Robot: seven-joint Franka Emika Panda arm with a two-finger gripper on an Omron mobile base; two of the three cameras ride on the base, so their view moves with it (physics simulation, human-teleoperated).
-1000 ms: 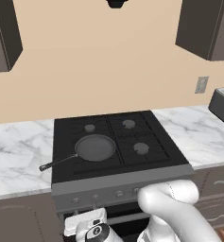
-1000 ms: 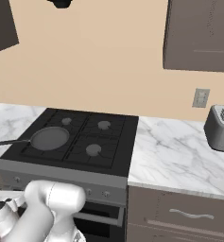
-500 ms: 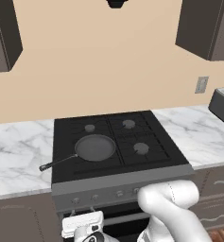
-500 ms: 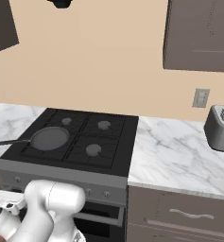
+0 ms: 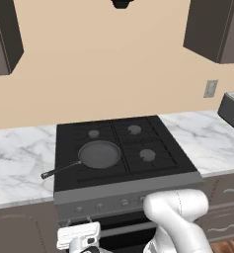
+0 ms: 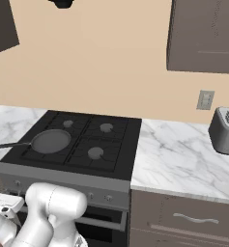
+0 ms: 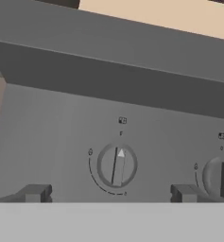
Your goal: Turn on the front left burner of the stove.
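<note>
The step in hand was the approach to the control: the pincer (image 7: pixel 106 193) sat low in front of the stove (image 5: pixel 123 148), its two dark fingertips (image 7: pixel 35 193) spread wide apart and closed on nothing, released. In the hand view a round knob (image 7: pixel 116 164) stood in the middle of the frame on the grey front panel (image 7: pixel 47 137), its raised bar near upright with a small white pointer at the top, so by my reading it had not yet been turned. A second knob (image 7: pixel 220 177) showed at the right edge of that frame.

The front left burner (image 5: pixel 99 154) lay at the centre-left of the left base view, under a dark frying pan (image 5: pixel 99 153) whose handle reached toward the lower left over the marble bench (image 5: pixel 17 165). A toaster (image 6: pixel 225 129) stood at the right edge of the right base view.

The next move, as I judged it, called for going straight in until the fingertips flanked the bar of the centred knob, closing on it, then rotating the wrist.

Against the picture of a second before, the white hand at the bottom of the left base view had slid toward the left of the frame; stove, pan and toaster had stayed put
</note>
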